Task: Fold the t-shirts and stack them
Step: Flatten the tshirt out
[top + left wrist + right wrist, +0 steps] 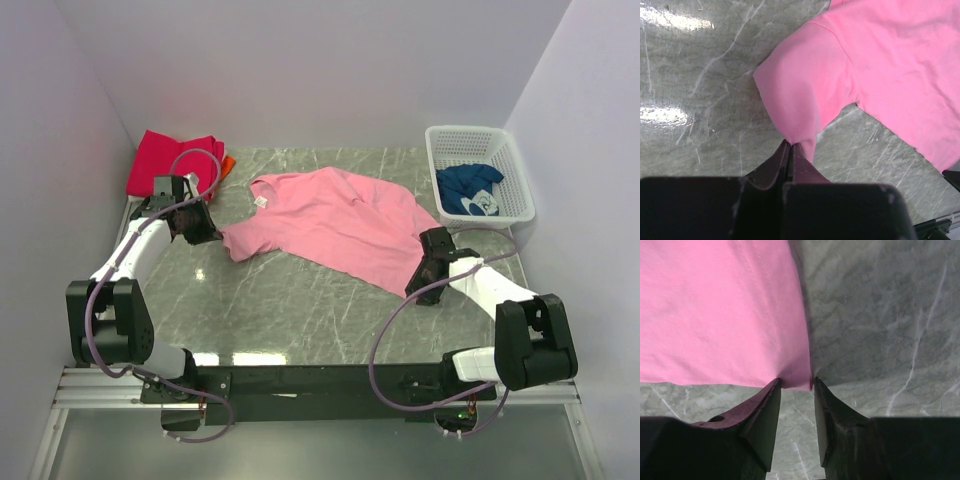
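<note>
Lying spread across the middle of the marble table [300, 320], the light pink t-shirt [340, 215] is mostly flat, neckline toward the left, with some rumpling through the body, so it looks set up for smoothing before a first fold. Its sleeve [805, 95] points at the left arm, and the left gripper [205, 232] has its fingers pressed together on the very edge of that sleeve, a thin pinch of cloth caught between the tips; holding there lets the arm draw the sleeve outward and take slack from the fabric. At the opposite end, the hem corner [805, 380] sits right at the mouth of the right gripper [797, 385], whose fingers stand apart with bare table showing between them, so this corner appears lined up for a grasp rather than clamped. Beyond the shirt, a magenta-red t-shirt [170, 160] rests in the far left corner with an orange one [228, 163] peeking out beside it, probably the stack. A dark blue t-shirt [470, 188] waits in the white basket [515, 150] at the far right.
</note>
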You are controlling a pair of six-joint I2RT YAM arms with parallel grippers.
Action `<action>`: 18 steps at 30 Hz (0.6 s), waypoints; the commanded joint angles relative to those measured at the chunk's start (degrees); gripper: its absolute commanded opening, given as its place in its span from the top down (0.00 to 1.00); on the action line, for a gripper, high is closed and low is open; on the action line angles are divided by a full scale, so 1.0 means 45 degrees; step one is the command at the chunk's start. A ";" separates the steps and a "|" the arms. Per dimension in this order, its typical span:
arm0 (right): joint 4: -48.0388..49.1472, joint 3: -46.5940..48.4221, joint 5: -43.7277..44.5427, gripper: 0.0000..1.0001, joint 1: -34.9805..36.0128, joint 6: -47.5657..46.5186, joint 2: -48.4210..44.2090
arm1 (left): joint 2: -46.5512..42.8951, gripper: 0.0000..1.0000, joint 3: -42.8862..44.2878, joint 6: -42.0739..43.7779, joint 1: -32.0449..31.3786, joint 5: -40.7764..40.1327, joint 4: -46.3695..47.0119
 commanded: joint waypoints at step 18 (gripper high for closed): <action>-0.2602 0.6164 0.0106 1.00 -0.0444 -0.1862 0.0231 | 0.1048 1.00 0.3576 -0.3018 0.0082 0.1336 0.1105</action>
